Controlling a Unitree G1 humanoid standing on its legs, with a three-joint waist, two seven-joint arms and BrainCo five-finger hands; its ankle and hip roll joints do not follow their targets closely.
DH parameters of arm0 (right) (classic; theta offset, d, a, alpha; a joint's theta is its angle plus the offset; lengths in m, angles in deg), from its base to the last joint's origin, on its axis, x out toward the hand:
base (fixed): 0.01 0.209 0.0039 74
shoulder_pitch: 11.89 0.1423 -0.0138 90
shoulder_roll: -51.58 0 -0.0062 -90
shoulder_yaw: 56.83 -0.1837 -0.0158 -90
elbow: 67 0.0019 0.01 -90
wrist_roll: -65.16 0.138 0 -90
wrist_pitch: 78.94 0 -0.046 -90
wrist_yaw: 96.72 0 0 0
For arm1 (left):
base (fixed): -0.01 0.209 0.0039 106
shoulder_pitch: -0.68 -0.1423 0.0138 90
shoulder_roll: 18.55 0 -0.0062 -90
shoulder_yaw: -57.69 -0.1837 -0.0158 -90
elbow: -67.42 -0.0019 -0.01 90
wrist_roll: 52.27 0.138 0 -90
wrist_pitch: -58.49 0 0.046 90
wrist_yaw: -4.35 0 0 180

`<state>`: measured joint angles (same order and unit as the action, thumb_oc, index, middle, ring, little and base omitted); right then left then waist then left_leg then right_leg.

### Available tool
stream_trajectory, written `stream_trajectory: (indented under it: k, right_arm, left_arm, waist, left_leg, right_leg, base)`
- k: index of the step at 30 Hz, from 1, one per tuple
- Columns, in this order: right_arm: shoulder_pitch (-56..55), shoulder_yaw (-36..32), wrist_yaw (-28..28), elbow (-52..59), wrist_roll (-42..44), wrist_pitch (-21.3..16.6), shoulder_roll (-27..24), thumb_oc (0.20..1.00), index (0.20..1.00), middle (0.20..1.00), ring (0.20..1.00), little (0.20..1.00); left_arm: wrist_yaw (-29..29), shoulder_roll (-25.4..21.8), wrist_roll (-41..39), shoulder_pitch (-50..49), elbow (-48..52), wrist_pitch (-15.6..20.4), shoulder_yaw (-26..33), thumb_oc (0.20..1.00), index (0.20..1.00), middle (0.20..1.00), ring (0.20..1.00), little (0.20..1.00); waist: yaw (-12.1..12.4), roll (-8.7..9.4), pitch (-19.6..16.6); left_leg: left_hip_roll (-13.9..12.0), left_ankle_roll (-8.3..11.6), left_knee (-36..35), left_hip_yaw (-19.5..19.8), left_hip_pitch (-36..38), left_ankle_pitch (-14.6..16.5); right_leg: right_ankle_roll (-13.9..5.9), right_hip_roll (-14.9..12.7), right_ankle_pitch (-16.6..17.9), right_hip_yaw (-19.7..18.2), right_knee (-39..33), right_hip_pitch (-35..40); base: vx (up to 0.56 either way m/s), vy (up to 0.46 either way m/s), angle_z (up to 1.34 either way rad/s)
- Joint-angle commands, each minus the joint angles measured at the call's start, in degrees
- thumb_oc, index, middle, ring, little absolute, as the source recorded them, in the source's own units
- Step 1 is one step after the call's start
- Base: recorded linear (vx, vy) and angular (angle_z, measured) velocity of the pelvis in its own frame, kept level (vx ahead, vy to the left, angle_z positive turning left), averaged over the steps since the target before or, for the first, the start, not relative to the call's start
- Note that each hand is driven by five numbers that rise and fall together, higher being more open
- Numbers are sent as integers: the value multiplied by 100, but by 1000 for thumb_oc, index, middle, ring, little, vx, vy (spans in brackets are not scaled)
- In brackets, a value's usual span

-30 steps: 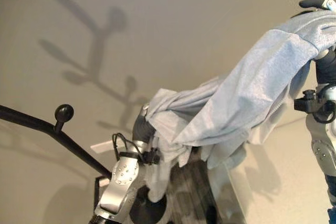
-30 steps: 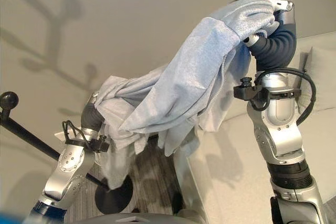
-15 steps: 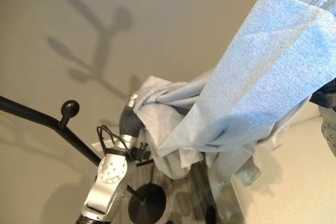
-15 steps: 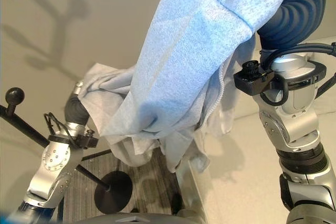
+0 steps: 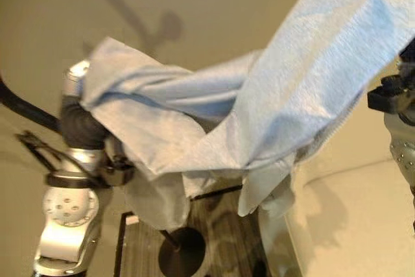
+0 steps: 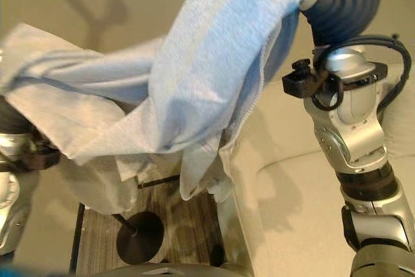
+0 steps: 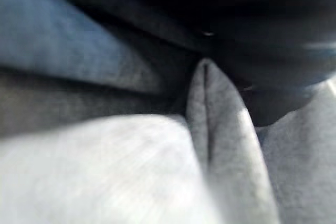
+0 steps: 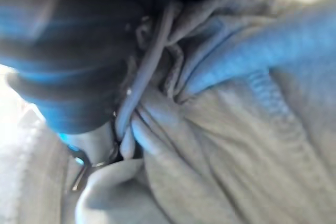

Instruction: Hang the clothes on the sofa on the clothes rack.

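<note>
A soft, light grey hoodie (image 6: 214,76) is being carried across the frame's upper half, held in both hands. It is best gathered near the hood's drawstring (image 8: 149,72).

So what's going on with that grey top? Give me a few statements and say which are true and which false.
1. The grey hooded top is spread between both raised arms. True.
2. The top lies flat on the sofa. False: it is held up in the air, its lower edge hanging free.
3. A round black rack base stands on the floor below the cloth. True.
4. The top is dark red. False: it is light grey.
</note>
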<state>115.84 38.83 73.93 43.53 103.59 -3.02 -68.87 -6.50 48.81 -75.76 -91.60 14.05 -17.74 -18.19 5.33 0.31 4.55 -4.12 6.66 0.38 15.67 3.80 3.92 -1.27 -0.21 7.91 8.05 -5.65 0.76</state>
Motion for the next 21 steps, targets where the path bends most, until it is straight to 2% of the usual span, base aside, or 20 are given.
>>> stream_trajectory:
  k: [1, 7, 10, 16, 17, 20, 21]
  right_arm:
    - [128, 139, -13, -106, 266, -50, 18, 200, 200, 200, 200, 200]
    - [464, 283, 23, -499, 334, -29, 74, 200, 200, 200, 200, 200]
    - [697, 503, 78, -835, 405, 90, 117, 200, 200, 200, 200, 200]
    - [1509, 1099, 141, -1868, 568, 246, 25, 200, 200, 200, 200, 200]
    - [1779, 1262, 93, -2272, 621, 284, 14, 200, 200, 200, 200, 200]
    - [2075, 1385, 66, -2569, 623, 314, -43, 200, 200, 200, 200, 200]
    - [2311, 1508, 59, -2867, 625, 334, -135, 200, 200, 200, 200, 200]
  left_arm:
    - [-192, -150, -20, -253, 35, 317, 31, 200, 200, 200, 200, 200]
    - [-413, -401, 163, -307, -26, 387, 629, 200, 200, 200, 200, 200]
    - [-643, -587, 185, -181, -416, 366, 867, 200, 200, 200, 200, 200]
    - [-947, -1084, 401, 243, -1276, 357, 960, 200, 200, 200, 200, 200]
    - [-1042, -1327, 428, 452, -1680, 353, 953, 200, 200, 200, 200, 200]
    - [-1113, -1549, 386, 724, -2125, 383, 873, 200, 200, 200, 200, 200]
    - [-1126, -1781, 365, 959, -2499, 408, 763, 200, 200, 200, 200, 200]
  waist:
    - [37, 4, -656]
    - [156, -24, -637]
    - [229, -17, -676]
    - [321, 11, -690]
    - [353, 21, -695]
    - [385, 42, -679]
    - [411, 61, -679]
  left_leg:
    - [-72, 434, -538, -315, -772, -1014]
    - [-46, 430, -538, -292, -740, -1071]
    - [-31, 435, -538, -299, -698, -1019]
    - [-11, 442, -538, -292, -681, -1006]
    - [-6, 442, -538, -280, -687, -998]
    - [7, 441, -538, -259, -698, -995]
    - [18, 444, -538, -231, -713, -994]
  right_leg:
    - [-320, 156, -1304, 156, 206, 738]
    - [-334, 136, -1279, 216, 222, 779]
    - [-325, 131, -1347, 243, 212, 852]
    - [-327, 107, -1363, 266, 208, 888]
    - [-338, 98, -1363, 263, 202, 890]
    - [-350, 94, -1368, 262, 197, 882]
    - [-365, 86, -1371, 268, 192, 869]
  base:
    - [-25, 0, 25]
    - [4, -9, 8]
    - [45, -14, 3]
    - [24, 9, 6]
    - [24, 12, 8]
    - [27, 10, 6]
    - [25, 8, 7]
